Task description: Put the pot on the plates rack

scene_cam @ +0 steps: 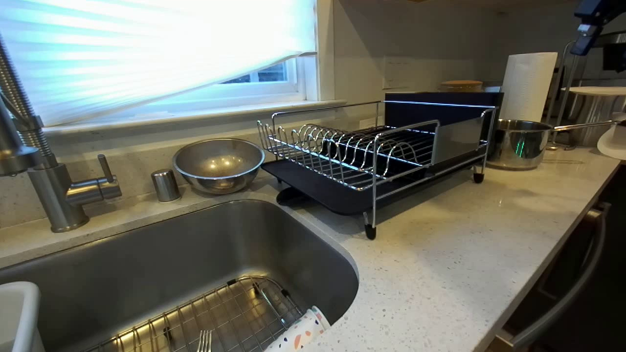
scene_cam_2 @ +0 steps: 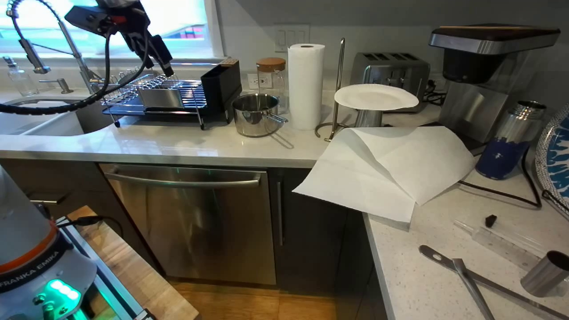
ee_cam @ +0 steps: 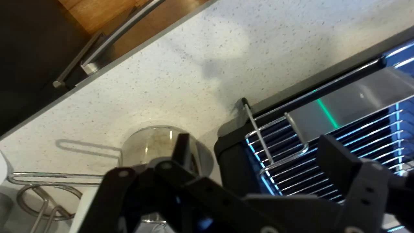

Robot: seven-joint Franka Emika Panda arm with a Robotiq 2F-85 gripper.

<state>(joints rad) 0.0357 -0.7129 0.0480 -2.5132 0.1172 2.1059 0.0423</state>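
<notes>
Your pot stands on the counter, your gripper spread wide

The writing you can read is FRANKA EMIKA, set on a black band round your robot's base, near left in an exterior view, where a light glows green. On the right, a metal-necked bottle carries a white mark on its dark blue lower part, too small for you to read.

The pot stands upright just beside the right end of the plates rack, its handle reaching right. You see its rim and the upper part of its inner wall; what lies at the bottom you cannot tell. The plates rack has a black caddy at its right end, whose contents you cannot make out, and a black drain tray underneath.

Left of the plates rack, a rounded metal bowl sits at the far side of the sink. In the sink you have a wire grid along the bottom, a fork, a tilted spotted cup at the near right and a white tub at the left. On the far side of the pot, a clear jar wears a cork-coloured lid, with a paper towel roll to its right.

Your gripper hangs higher than the pot and the plates rack; in the wrist view its two fingers stand wide apart.
</notes>
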